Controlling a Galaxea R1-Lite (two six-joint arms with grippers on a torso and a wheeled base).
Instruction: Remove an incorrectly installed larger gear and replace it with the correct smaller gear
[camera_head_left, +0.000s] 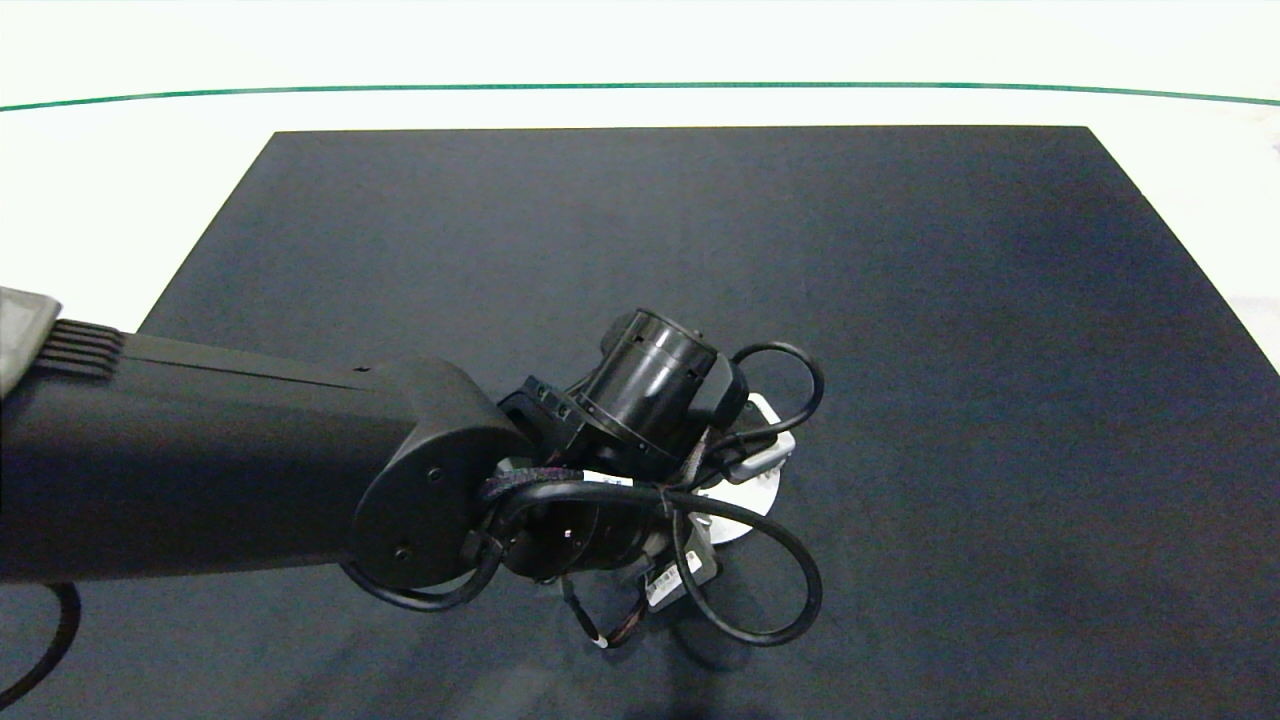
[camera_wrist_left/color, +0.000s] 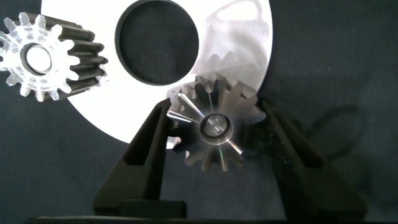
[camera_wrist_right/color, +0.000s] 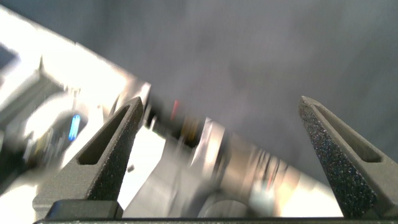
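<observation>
The larger gear (camera_wrist_left/color: 214, 127) sits between the two fingers of the left gripper (camera_wrist_left/color: 214, 106), which close in on its teeth from both sides. It looks gripped, though I cannot tell whether it has come off its seat yet. So the task seems to be in its first half. The wrong gear is in hand but not yet set aside, and fitting the replacement is still to come.

In the head view the left arm (camera_head_left: 230, 460) comes in from the left edge. Its wrist hangs over a white plate (camera_head_left: 755, 500) near the middle of the dark mat (camera_head_left: 900, 300), hiding the gripper and the gears from above.

The larger gear is silver metal with short, blunt teeth. Bright streaks run across its face, and there is a shiny round spot at the centre. It lies over the rim of the plate, half above the mat, next to a round hole in the plate (camera_wrist_left/color: 158, 40). To the left of that hole a smaller gear (camera_wrist_left/color: 46, 59) stands on the plate's edge. It has short blunt teeth and dark sides, and is probably the replacement.

The right gripper (camera_wrist_right/color: 221, 106) does not show in the head view. Its own camera shows its fingers spread wide with nothing between them, over a blurred background.
</observation>
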